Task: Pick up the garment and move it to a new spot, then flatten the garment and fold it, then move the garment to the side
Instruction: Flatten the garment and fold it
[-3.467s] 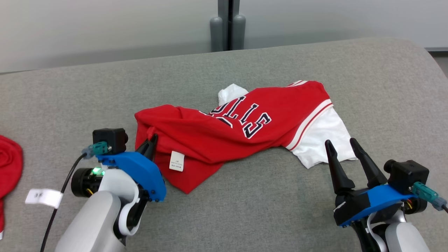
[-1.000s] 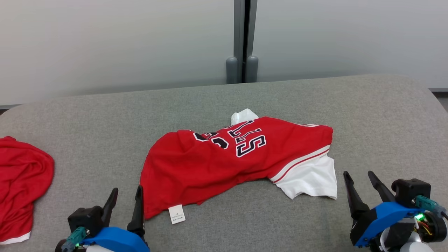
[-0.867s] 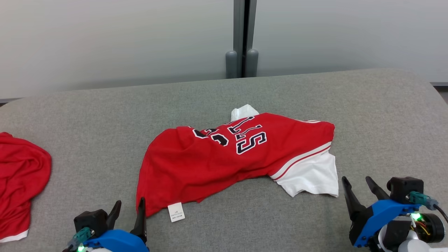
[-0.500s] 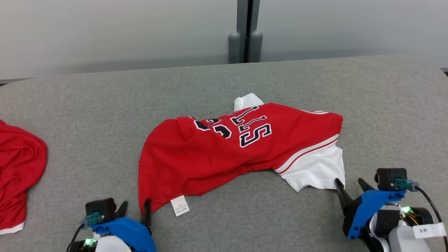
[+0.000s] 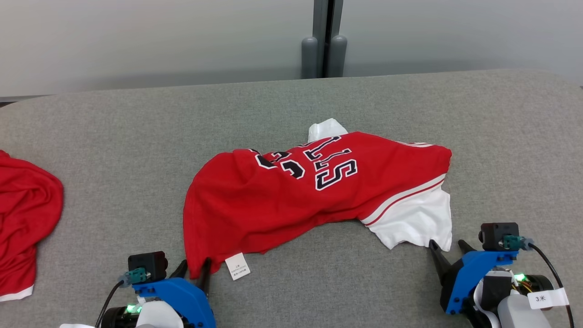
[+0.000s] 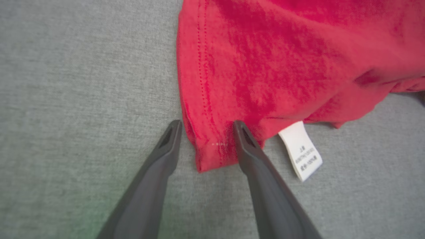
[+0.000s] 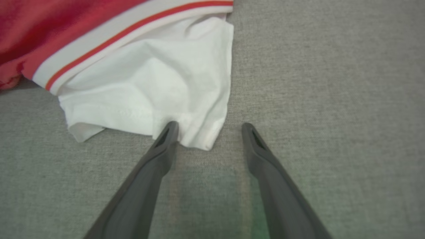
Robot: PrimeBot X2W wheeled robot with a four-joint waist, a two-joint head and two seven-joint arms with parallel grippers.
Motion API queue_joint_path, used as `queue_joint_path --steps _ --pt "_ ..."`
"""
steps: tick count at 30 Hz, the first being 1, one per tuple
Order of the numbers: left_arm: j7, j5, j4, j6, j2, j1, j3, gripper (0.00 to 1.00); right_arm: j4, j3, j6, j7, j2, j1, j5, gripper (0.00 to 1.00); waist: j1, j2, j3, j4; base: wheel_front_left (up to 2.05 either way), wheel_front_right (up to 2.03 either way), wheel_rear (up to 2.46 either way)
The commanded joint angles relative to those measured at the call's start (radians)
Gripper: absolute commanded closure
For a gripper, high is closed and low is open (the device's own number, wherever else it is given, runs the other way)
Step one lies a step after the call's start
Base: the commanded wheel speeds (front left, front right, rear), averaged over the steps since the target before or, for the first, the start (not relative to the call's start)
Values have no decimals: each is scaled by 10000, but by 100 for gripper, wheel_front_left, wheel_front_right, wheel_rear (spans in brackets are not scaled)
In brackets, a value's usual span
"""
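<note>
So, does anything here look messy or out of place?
The red jersey lies rumpled and skewed on the grey surface, lettering buckled, white care label poking out at its near corner. Another red garment sits bunched at the left edge.

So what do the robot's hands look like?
The left gripper and right gripper each have two long, pointy dark grey fingers on a bright blue shell. A small black box sits on top with a teal plug and a black cable. Tiny green lights glow, and the right arm's pale forearm wears a white tag marked 3.
</note>
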Motion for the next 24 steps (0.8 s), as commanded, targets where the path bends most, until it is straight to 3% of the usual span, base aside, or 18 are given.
queue_joint_path --steps 1,4,5,7,8,17,24 --pt "382 -70 341 20 -103 289 -244 96 286 174 23 78 32 -58 -23 0 1 0 29 -19 0 0 0" --pt "576 -163 434 3 -64 277 -243 100 467 389 24 22 57 -207 -59 0 1 0 98 -34 0 0 0" --pt "600 -189 440 -8 -39 265 -242 100 560 407 24 -2 55 -277 -63 17 1 0 113 -35 0 0 0" --pt "608 -215 426 -5 -50 284 -264 100 759 491 24 -3 62 -405 -104 82 1 0 131 -33 0 0 0" --pt "610 -225 411 2 -49 282 -273 100 847 544 24 -19 63 -462 -99 100 1 0 130 -26 0 0 0" --pt "-401 -376 -380 -82 -75 206 192 100 251 -180 13 -1092 12 -612 649 100 1 0 -159 83 0 0 0" --pt "-1136 -1054 -2536 -458 4 302 904 100 -2290 -390 13 -1219 0 -310 795 100 1 0 -557 -80 0 0 0"
